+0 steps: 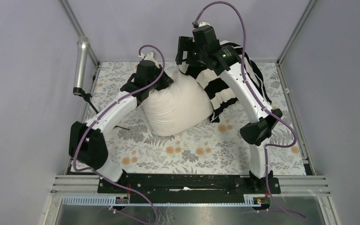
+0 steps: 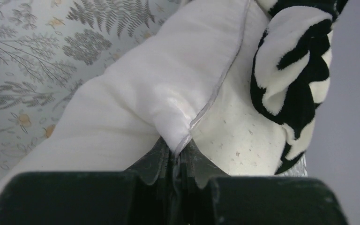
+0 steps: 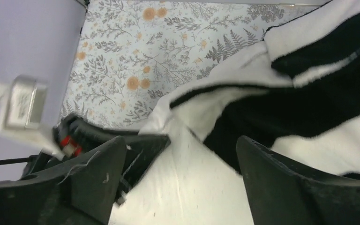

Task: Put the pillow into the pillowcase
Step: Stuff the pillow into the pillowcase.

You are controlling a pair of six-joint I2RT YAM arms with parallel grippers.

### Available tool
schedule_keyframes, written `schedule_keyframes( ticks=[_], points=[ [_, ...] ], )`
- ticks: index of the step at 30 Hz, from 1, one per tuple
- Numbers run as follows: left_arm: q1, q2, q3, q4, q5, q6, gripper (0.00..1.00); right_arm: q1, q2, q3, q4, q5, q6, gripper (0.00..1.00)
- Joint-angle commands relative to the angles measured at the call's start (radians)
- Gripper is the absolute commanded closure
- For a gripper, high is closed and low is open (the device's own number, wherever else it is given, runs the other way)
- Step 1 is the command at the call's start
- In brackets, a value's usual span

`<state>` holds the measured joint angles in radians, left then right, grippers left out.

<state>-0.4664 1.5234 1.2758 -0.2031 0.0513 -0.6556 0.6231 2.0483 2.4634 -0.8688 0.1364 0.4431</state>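
Left fingers (image 2: 152, 161) pinch one pillow (image 1: 176, 105) seam — right fingers (image 3: 286, 178) spread, gripping nothing | one pillowcase (image 1: 221, 88)

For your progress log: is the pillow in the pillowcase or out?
Mostly out: pillowcase covers only the pillow's far end; the rest lies bare.

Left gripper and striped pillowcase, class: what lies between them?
The pillow lies between the left gripper and the pillowcase, shown in the top external view.

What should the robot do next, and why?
Probably close the right end effector on the pillowcase edge and pull it over the pillow: its jaws stand open at that edge, the left end effector pinches the pillow's corner, and most of the pillow lies uncovered.
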Motion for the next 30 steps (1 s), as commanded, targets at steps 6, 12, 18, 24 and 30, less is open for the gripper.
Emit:
schedule_keyframes(
  ticks=[6, 12, 18, 24, 30],
  points=[
    [0.117, 0.263, 0.154, -0.136, 0.100, 0.012, 1.00, 0.015, -0.348, -0.494, 0.230, 0.175, -0.104, 0.00],
    [0.130, 0.304, 0.181, -0.140, 0.102, 0.038, 1.00, 0.013, -0.517, -1.054, 0.541, 0.205, -0.177, 0.00],
    [0.137, 0.305, 0.171, -0.154, 0.071, 0.055, 1.00, -0.022, -0.388, -1.064, 0.603, 0.314, -0.220, 0.03],
    [0.153, 0.305, 0.158, -0.153, 0.068, 0.052, 1.00, -0.054, -0.330, -1.030, 0.587, 0.497, -0.237, 0.35],
    [0.161, 0.302, 0.150, -0.153, 0.072, 0.054, 1.00, -0.054, -0.384, -1.049, 0.589, 0.514, -0.230, 0.29]
  ],
)
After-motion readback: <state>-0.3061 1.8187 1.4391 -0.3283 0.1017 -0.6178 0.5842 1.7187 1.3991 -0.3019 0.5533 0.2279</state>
